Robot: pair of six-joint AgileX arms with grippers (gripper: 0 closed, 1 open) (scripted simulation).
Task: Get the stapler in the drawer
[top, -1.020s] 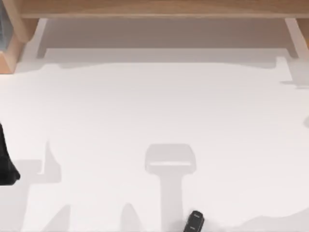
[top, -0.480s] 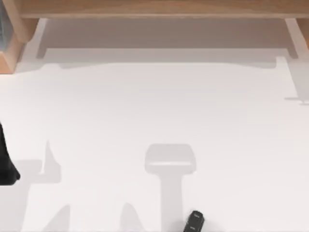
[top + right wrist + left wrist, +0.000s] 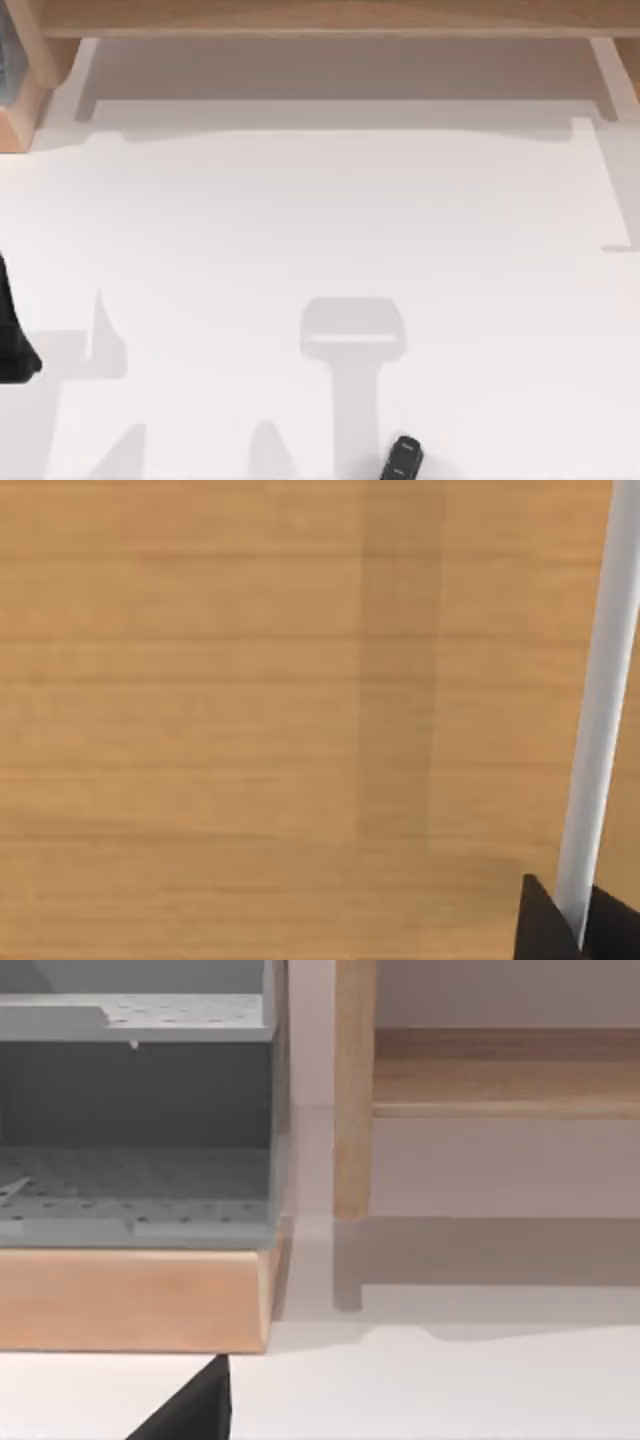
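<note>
The stapler [image 3: 403, 458], small and black with a rounded end, lies on the white table at the front edge, a little right of centre, with nothing near it. In the right wrist view my right gripper [image 3: 583, 925] sits against a wooden panel [image 3: 250, 710]. Its dark tips stand on either side of a slim white bar [image 3: 600, 700], which looks like the drawer's handle. My left arm [image 3: 12, 340] is parked at the table's left edge, and a dark part of its gripper [image 3: 190, 1410] shows in the left wrist view.
A wooden cabinet [image 3: 320, 15] runs along the table's far side. At its left end a wooden-framed unit [image 3: 130, 1300] holds grey perforated shelves [image 3: 130, 1185]. A wooden post [image 3: 354, 1090] stands beside that unit. Arm shadows fall across the white table [image 3: 320, 220].
The narrow shadow at the table's right edge has stretched toward the front. The stapler and the left arm have not moved.
</note>
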